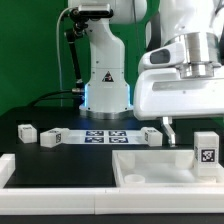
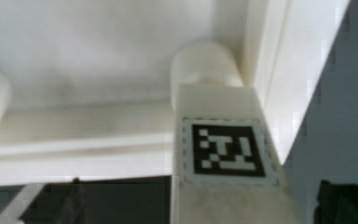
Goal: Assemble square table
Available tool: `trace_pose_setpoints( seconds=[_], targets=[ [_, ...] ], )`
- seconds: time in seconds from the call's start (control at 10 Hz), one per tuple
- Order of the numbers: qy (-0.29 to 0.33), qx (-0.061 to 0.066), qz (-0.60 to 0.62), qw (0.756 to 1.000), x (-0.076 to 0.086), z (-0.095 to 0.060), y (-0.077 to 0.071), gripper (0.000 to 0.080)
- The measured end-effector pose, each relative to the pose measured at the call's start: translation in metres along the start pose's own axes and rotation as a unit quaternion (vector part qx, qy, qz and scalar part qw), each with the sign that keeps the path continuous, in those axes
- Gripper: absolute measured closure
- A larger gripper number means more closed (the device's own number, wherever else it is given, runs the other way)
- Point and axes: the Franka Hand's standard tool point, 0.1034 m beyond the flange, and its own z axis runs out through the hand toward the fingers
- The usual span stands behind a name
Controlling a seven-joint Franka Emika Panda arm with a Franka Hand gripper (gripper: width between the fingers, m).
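The white square tabletop (image 1: 150,166) lies tray-side up at the front right of the black table. One tagged white leg (image 1: 207,150) stands upright at its right end. In the wrist view this leg (image 2: 224,150) runs between my fingers, its far end against the tabletop's inner corner (image 2: 87,110). My gripper (image 1: 188,130) hangs over the leg, with one silver finger (image 1: 170,128) standing apart from it. In the wrist view the gripper (image 2: 185,208) looks open around the leg, with a gap beside the fingertip (image 2: 348,200). Three loose legs (image 1: 27,131) (image 1: 50,140) (image 1: 150,136) lie farther back.
The marker board (image 1: 105,137) lies flat mid-table in front of the robot base (image 1: 105,95). A long white border rail (image 1: 60,186) runs along the front edge. A green backdrop stands behind.
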Motion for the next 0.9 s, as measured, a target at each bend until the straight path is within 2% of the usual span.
trace_pose_setpoints(
  seconds=[0.2, 0.4, 0.5, 0.6, 0.8, 0.9],
  targets=[
    [-0.070, 0.006, 0.005, 0.998, -0.006, -0.004, -0.008, 0.0151],
    [-0.176, 0.011, 0.015, 0.984, -0.001, -0.008, -0.014, 0.0151],
    [-0.188, 0.012, 0.014, 0.982, 0.007, -0.006, -0.016, 0.0151],
    [-0.207, 0.012, 0.017, 0.978, 0.007, -0.005, -0.013, 0.0151],
    [-0.199, 0.011, 0.021, 0.980, 0.013, -0.001, -0.009, 0.0151],
    [-0.193, 0.008, 0.032, 0.981, 0.012, 0.003, -0.013, 0.0151]
  ],
)
